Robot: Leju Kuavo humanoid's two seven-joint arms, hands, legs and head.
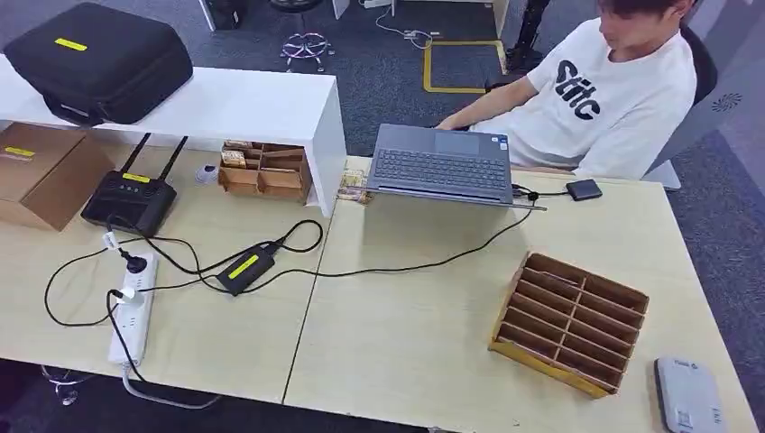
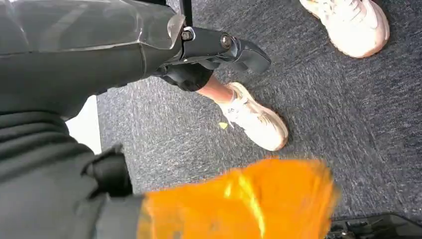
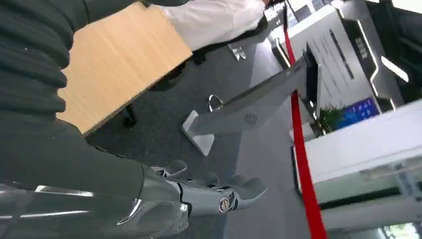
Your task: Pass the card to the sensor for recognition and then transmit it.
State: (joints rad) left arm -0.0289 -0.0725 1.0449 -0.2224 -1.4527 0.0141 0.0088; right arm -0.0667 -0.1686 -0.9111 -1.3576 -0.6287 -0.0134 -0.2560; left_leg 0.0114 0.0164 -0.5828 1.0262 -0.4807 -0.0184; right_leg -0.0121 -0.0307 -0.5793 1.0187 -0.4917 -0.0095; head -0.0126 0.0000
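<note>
- Slotted wooden rack (image 1: 570,322): lies on the light wood table (image 1: 406,343), slots facing up
- Grey sensor (image 1: 687,394): flat on the table, just right of the rack, at the near corner
- Laptop (image 1: 442,165): beyond the rack, open before a person in a white T-shirt (image 1: 613,99)
- Power strip (image 1: 133,307): well left of the rack
- Right hand (image 3: 199,196): beside the table over dark carpet, fingers stretched out, holding nothing
- Left hand (image 2: 164,45): over carpet; grasp cannot be told
- Orange blur (image 2: 239,204): by the left hand; whether it is the card is unclear
</note>
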